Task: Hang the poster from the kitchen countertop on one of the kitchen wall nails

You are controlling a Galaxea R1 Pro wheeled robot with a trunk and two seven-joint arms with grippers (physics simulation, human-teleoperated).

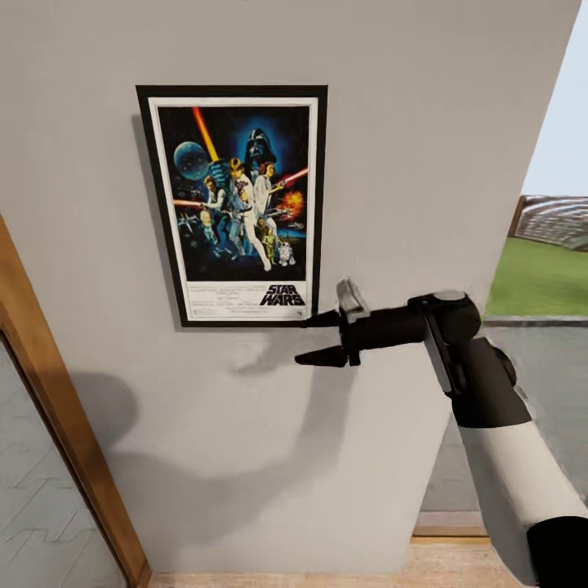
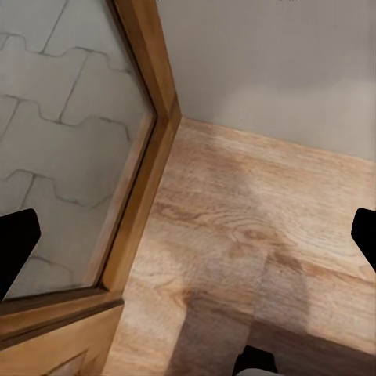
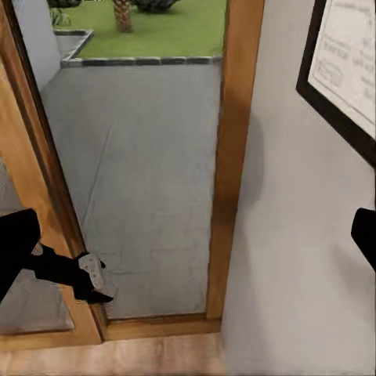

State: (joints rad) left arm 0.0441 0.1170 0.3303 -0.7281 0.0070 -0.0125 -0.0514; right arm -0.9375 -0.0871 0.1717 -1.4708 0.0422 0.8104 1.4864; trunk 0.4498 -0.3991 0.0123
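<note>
Wall [image 1: 425, 122], pale grey and plain, is seen spread across most of the head view, with a wooden door frame [image 1: 49, 392] running down its left side and a glass pane beside it. To the right of the wall an opening is seen, with grey paving and green grass [image 1: 539, 278] beyond. Wooden floor [image 2: 258, 235] is picked up below, meeting the base of the wall, and arm shadows are cast over both wall and floor.

The poster [image 1: 234, 204] is found flat against the wall, upright, its black frame and white border square to the view, the black title at the bottom. One corner of it [image 3: 345, 70] is caught in the right wrist view as well, close against the wall.

The right arm, white and black, is seen reaching in from the lower right. The right hand [image 1: 324, 339] is held just beside the poster's lower right corner, fingers spread apart with nothing between them; the upper finger tip lies at the frame's corner, though whether it touches cannot be told, and the lower finger is well clear below the frame.

The left hand [image 2: 188, 235] is pointed down at the floor by the door frame, its dark fingertips [image 2: 16, 247] set wide apart at the edges of its own view, empty.
</note>
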